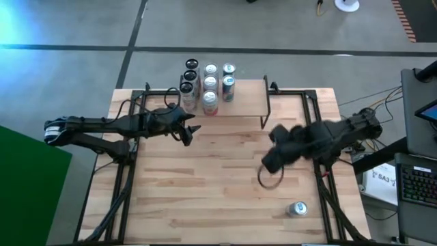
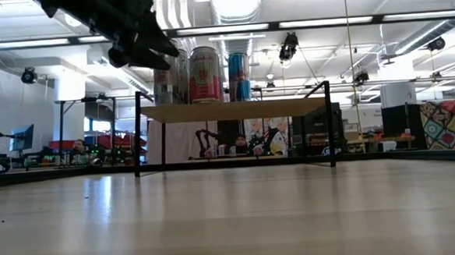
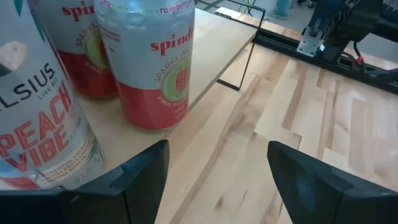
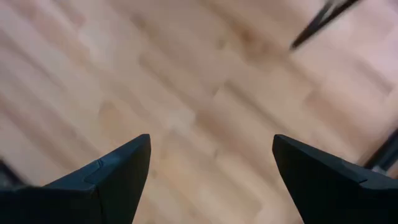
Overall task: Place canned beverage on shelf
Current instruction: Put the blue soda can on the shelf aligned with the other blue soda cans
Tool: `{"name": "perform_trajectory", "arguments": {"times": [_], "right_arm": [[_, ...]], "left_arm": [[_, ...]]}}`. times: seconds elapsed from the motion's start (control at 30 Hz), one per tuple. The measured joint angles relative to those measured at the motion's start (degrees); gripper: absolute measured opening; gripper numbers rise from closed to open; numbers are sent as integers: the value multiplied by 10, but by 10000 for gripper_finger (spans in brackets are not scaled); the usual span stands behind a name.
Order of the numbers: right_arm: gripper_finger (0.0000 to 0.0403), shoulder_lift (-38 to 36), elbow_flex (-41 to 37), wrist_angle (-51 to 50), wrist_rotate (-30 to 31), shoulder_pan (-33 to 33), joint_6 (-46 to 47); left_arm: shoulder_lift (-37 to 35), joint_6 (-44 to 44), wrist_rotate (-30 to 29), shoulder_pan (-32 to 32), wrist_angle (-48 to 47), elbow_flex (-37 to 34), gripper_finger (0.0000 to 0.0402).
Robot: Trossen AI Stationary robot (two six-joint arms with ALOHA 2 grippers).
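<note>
The shelf [image 1: 235, 102] stands at the far edge of the bench [image 1: 205, 191], midway across; a cluster of cans [image 1: 208, 83] sits on the shelf's left part; the left pincer [image 1: 193, 130] hovers just before that cluster, jaws apart and empty; the right pincer [image 1: 270, 174] hangs over the bench's right half, jaws apart; a single can [image 1: 297, 208] lies near the bench's front right corner, well apart from the shelf.
</note>
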Motion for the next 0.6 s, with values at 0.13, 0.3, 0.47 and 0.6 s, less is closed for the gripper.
{"name": "perform_trajectory", "arguments": {"times": [0.13,0.3,0.47,0.6], "right_arm": [[326,17,0,-7,-44,62,64],[326,35,0,-8,-96,133,157],[326,43,-5,-8,-136,198,241],[326,51,-14,-6,-142,266,245]], "left_arm": [[4,0,0,0,5,0,259],[5,-1,0,0,4,0,259],[4,-4,11,0,1,0,259],[5,4,11,0,2,0,259]]}}
